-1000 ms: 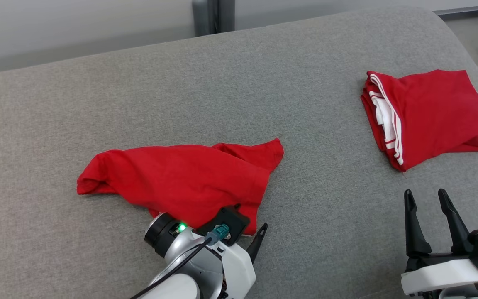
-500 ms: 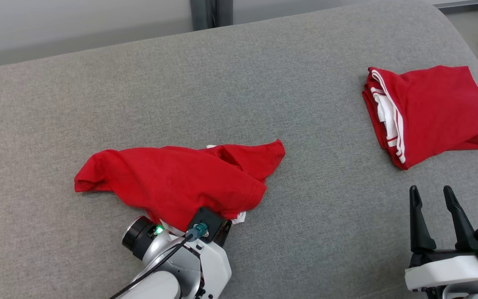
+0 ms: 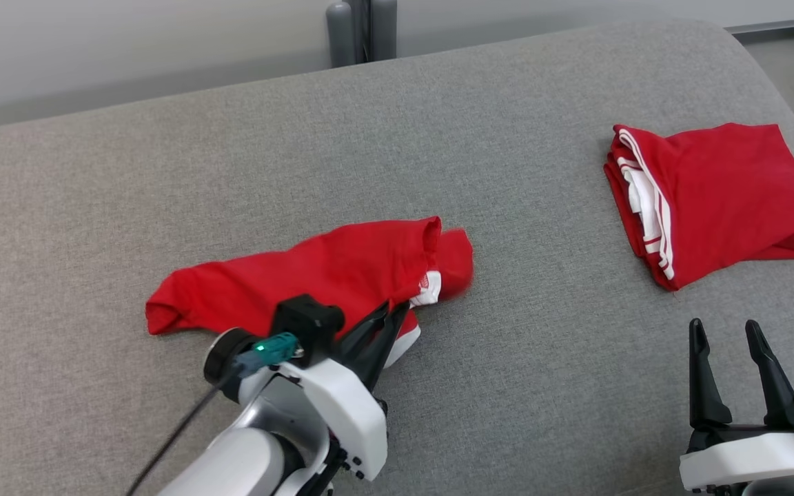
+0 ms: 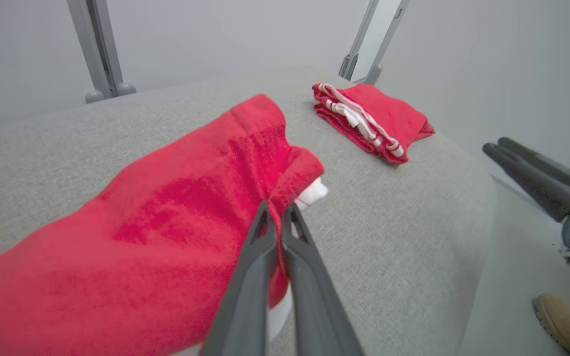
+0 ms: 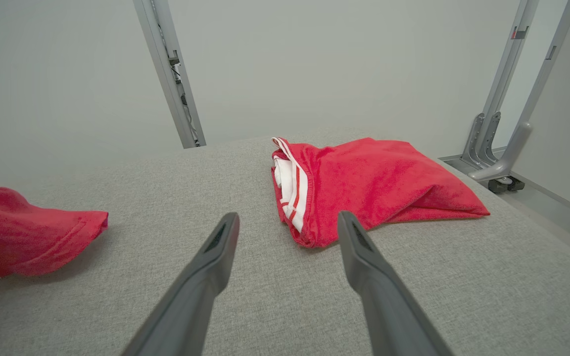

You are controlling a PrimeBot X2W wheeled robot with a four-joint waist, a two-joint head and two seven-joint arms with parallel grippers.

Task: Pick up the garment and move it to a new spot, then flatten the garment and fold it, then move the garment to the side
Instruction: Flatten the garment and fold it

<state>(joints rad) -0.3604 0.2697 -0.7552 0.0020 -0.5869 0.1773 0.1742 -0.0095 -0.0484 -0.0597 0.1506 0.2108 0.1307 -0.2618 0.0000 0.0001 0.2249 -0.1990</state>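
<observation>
At the near left of the desk (image 3: 542, 386), the left pincer (image 3: 389, 318) has gone from wide open beside the near hem of the crumpled red garment (image 3: 300, 275) to fully closed on it within the last second. The cloth has changed shape with it. The broad flap that lay spread toward the near side is now gathered and drawn up at the fingertips, a strip of white trim has turned out below the grip, and the right-hand corner has rolled over on itself. The left end of the garment rests on the desk, so most of it is not yet off the surface.

This looks like the opening step, the pick-up. The grasp seems made and the lift just beginning, with the carry, the flattening and the folding all left to do.

From the left wrist view the two dark fingers stand pressed together with a pinch of red fabric between their tips. The right pincer (image 3: 724, 325) hovers at the near right, spread wide and touching nothing. A second red garment (image 3: 728, 193), folded with white stripes at its edge, lies at the far right beyond it, well apart from the first.
</observation>
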